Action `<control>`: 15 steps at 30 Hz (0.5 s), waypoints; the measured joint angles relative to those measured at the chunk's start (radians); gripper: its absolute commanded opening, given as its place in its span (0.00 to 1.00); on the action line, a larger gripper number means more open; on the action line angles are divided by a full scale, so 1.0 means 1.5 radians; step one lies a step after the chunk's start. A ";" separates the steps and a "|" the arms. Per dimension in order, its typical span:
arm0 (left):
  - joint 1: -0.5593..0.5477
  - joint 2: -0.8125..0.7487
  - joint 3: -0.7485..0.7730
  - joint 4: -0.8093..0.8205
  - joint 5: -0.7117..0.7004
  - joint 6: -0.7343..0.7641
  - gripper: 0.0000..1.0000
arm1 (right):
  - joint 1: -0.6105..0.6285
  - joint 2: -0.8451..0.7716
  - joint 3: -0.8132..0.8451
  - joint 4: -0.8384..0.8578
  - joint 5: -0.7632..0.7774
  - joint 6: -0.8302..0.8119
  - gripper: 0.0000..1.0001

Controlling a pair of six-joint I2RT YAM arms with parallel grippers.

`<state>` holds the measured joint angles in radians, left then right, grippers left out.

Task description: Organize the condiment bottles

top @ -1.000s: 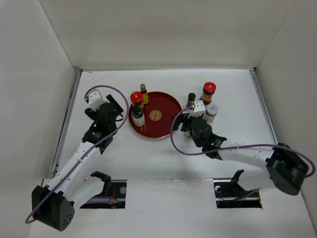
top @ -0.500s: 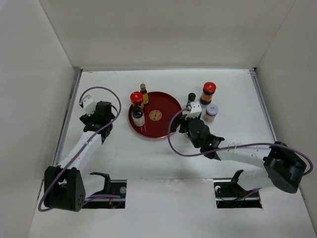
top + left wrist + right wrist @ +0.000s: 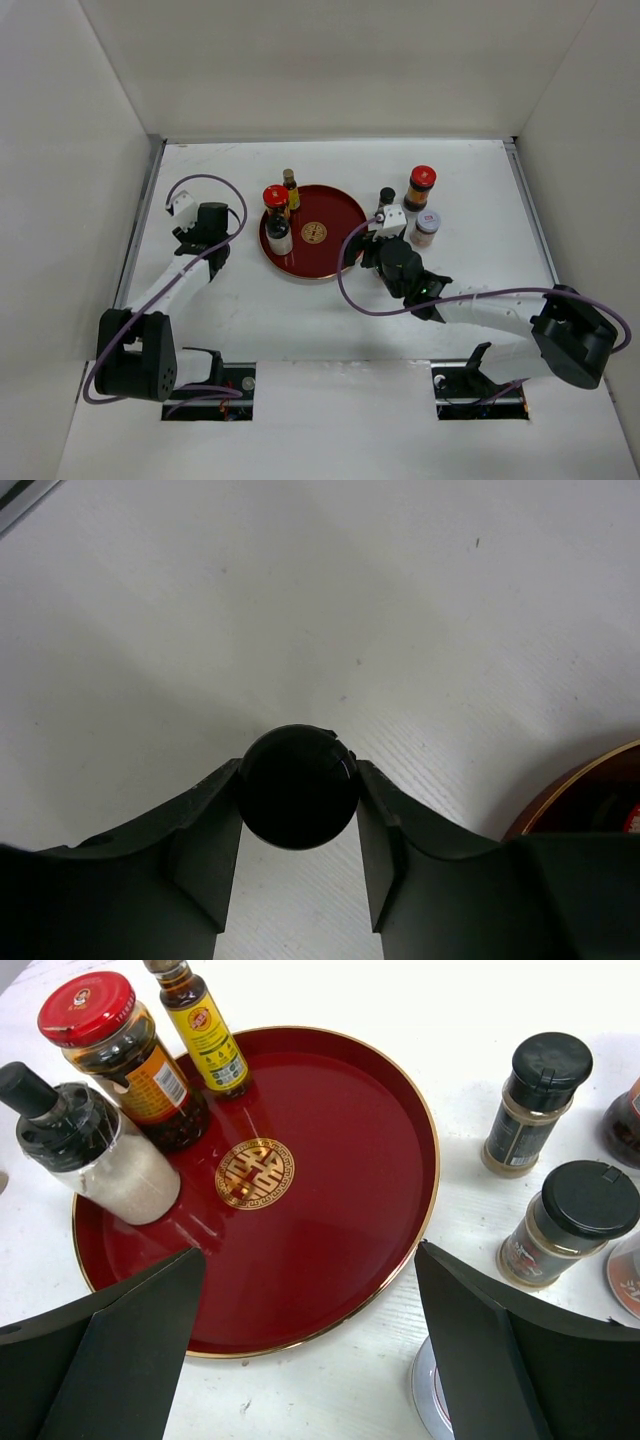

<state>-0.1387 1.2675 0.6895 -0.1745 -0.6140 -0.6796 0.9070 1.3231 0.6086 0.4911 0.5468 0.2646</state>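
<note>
The left jaws clamp a round black cap (image 3: 298, 800), probably of a small bottle; the right jaws stand wide apart, facing the red tray (image 3: 330, 1250).

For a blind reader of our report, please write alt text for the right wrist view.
A round red tray holds three condiments at its left: a red-capped jar, a slim yellow-labelled bottle and a black-topped white shaker. Two black-capped spice bottles stand on the table to its right; the open right tool frames the foreground.

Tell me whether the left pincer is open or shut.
Shut: the left pincer clamps a black round cap, both fingers touching its sides.
</note>
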 measured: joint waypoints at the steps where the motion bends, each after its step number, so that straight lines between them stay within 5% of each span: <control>1: 0.000 0.001 0.000 0.006 -0.002 0.001 0.37 | 0.000 0.000 0.000 0.000 0.000 0.000 0.93; 8: -0.013 -0.037 -0.002 0.008 -0.001 -0.001 0.32 | 0.000 0.004 0.001 0.000 0.000 0.000 0.93; 15: -0.082 -0.244 -0.004 -0.039 0.001 0.012 0.32 | 0.000 0.008 0.003 0.001 0.000 -0.002 0.93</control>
<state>-0.2611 0.9016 0.6834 -0.2325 -0.6125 -0.6613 0.9070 1.3357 0.6128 0.4923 0.5468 0.2611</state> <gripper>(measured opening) 0.426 0.928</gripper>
